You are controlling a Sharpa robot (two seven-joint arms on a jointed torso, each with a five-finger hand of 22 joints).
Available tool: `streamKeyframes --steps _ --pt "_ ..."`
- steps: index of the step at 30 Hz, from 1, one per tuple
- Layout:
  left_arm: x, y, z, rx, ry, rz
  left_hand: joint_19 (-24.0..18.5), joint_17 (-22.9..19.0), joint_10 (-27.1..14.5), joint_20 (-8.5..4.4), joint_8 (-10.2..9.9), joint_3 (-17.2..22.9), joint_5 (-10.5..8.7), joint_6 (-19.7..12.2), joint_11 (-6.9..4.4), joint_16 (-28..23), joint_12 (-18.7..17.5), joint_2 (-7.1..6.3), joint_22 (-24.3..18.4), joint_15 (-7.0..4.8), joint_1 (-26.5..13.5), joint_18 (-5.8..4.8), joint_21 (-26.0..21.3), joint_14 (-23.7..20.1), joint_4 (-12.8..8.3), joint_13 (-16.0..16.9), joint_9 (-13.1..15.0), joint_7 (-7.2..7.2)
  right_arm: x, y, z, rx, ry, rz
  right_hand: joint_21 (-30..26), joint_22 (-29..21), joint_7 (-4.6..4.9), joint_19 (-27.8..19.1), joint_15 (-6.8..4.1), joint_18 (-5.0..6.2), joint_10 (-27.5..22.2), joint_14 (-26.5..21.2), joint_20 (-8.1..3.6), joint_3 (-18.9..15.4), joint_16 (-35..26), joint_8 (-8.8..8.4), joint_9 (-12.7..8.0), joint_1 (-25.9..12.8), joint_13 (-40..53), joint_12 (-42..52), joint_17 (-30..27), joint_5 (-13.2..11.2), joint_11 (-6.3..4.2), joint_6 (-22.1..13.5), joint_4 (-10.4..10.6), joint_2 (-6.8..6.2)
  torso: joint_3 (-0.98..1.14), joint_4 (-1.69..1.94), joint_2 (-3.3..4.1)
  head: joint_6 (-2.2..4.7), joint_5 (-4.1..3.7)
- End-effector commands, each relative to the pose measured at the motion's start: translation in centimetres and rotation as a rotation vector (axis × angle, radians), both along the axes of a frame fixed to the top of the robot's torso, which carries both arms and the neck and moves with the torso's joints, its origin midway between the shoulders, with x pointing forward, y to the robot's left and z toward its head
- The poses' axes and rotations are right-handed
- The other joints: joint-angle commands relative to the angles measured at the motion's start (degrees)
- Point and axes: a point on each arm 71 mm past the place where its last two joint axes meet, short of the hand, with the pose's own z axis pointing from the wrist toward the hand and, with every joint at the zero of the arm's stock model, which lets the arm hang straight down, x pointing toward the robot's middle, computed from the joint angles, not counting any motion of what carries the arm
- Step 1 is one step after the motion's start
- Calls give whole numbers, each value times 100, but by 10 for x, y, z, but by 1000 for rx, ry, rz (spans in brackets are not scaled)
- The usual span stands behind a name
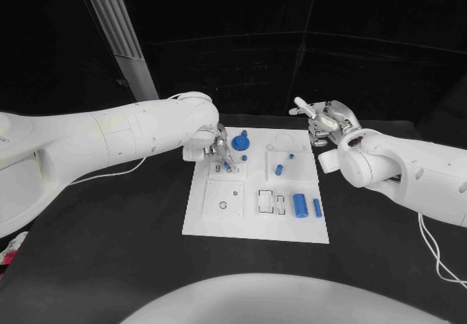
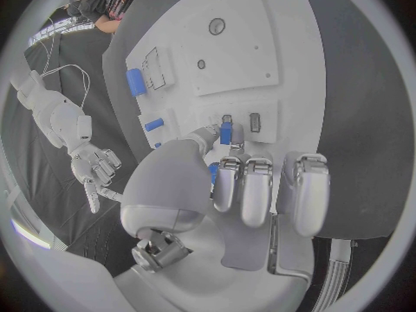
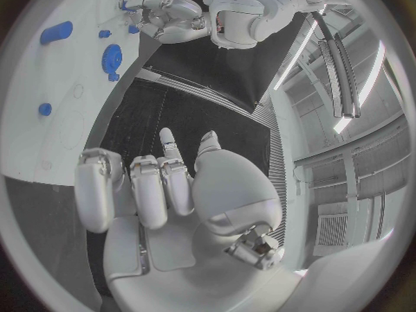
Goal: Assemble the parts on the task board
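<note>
The left hand (image 2: 227, 180) pinched a small blue peg (image 2: 225, 132) upright at its fingertips, directly over the slots at the task board's (image 1: 255, 226) far-left corner, while the right hand (image 1: 326, 121), empty and spread, hovered well apart off the board's far-right corner.

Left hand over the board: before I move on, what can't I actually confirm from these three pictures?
- Head view: the left hand covers the slots beneath it; seating of the small blue part is hidden.
- Left wrist view: the blue part sits between thumb and fingers; its lower end and the slot are hidden.
- Head view: markings on the task board are too small.
- Right wrist view: the board's near edge is out of frame.
</note>
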Motion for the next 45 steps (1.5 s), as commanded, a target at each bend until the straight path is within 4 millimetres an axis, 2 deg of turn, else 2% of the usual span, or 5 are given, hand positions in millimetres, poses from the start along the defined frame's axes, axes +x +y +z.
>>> streamKeyframes --steps 1,45 --pt "0 -1 1 0 -5 -16 590 1510 607 -36 11 1 12 23 7 17 6 33 1502 -18 -17 -33 10 605 42 1506 12 9 0 0 2 1 -9 0 -19 1181 -27 105 -11 64 597 596 -6 -43 14 36 3 41 1506 -2 1510 12 -14 -7 -5 26 1 -3 -3 -1 -6" --pt "-2 -2 -2 12 28 -39 584 1510 607 -33 -2 -48 9 24 14 17 6 24 1499 -10 -72 -31 5 605 109 1506 18 15 0 1 1 2 -8 2 -19 1181 -27 105 -11 64 597 596 -6 -43 14 36 3 41 1506 -2 1510 12 -14 -7 -5 26 -1 -3 -1 -1 -22"
